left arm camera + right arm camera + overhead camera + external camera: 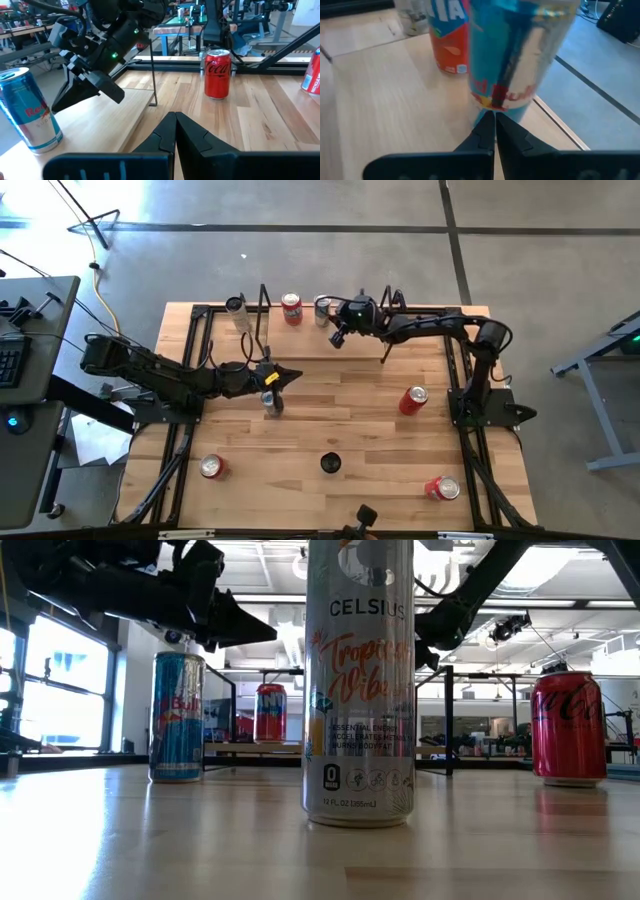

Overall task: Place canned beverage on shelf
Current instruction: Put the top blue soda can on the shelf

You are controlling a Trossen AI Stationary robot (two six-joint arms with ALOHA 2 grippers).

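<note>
The right gripper (334, 338), fingers pressed together, hangs by the blue can (323, 308) on the shelf (300, 340). The left gripper (292, 375) is likewise closed and empty over the table (350, 420).

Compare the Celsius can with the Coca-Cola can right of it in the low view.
The Celsius can is silver with orange script; the Coca-Cola can is red. The Celsius can has a dark lid, the Coca-Cola can a silver one. The Celsius can stands nearer in the low view. Both stand upright on the table, off the shelf.
</note>
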